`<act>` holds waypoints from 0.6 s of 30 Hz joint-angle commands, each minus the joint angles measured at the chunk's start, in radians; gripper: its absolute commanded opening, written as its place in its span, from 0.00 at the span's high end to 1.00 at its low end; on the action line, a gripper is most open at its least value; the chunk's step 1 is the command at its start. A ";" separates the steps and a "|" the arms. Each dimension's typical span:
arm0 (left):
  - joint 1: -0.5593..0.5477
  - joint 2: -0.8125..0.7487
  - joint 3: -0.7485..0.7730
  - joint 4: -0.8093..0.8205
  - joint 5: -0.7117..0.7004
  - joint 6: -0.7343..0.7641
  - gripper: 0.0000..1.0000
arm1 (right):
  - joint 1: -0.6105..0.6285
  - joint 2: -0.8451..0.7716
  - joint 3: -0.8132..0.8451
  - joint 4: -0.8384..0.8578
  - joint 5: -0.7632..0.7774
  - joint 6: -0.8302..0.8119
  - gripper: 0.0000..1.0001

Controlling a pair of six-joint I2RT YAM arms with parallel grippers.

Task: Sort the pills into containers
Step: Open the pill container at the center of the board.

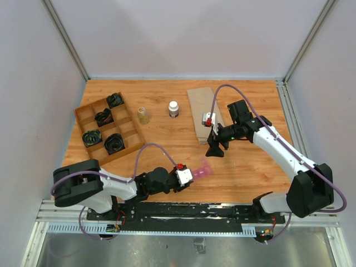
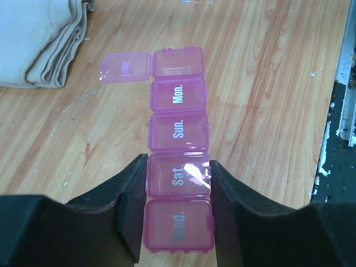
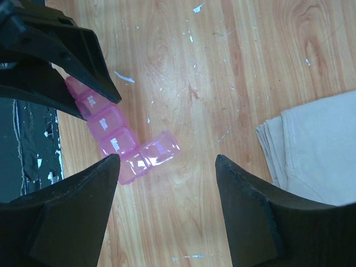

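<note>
Magenta-pink translucent plastic: one pill organiser (image 2: 178, 130), a strip of five square lidded compartments, lying on the wooden table (image 1: 167, 94) near the front edge, centre.
- Hold: left gripper (image 2: 178, 172) clamped across the strip's near end, a finger on each side of the "Sat." cell.
- Lids: far end lid (image 2: 125, 67) flipped open to the left. "Mon.", "Sun.", "Sat." and "Wed." are shut.
- Contents: open compartment (image 2: 178, 61) shows no pill. The shut cells cannot be judged.
- Right gripper (image 3: 167, 161): jaws wide, nothing between them, hanging over the strip's open end.
- Also present: white-capped pill bottle (image 1: 174, 108) far centre, capped; small clear jar (image 1: 144, 115) left of it; divided wooden tray (image 1: 129, 133) far left; folded beige cloth (image 1: 201, 111) far right of centre.
- Progress, judged: early. One cell is ready, no pill placed, four lids to open.
</note>
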 commanded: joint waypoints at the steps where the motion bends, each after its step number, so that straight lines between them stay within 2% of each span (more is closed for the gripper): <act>1: 0.028 0.059 0.054 0.054 0.025 0.052 1.00 | -0.015 -0.009 0.011 -0.034 -0.045 -0.018 0.29; 9: 0.100 0.153 0.113 0.023 0.116 0.086 1.00 | -0.026 -0.006 0.009 -0.035 -0.043 -0.021 0.29; 18: 0.141 0.187 0.124 0.015 0.140 0.104 0.99 | -0.030 0.001 0.008 -0.034 -0.043 -0.026 0.28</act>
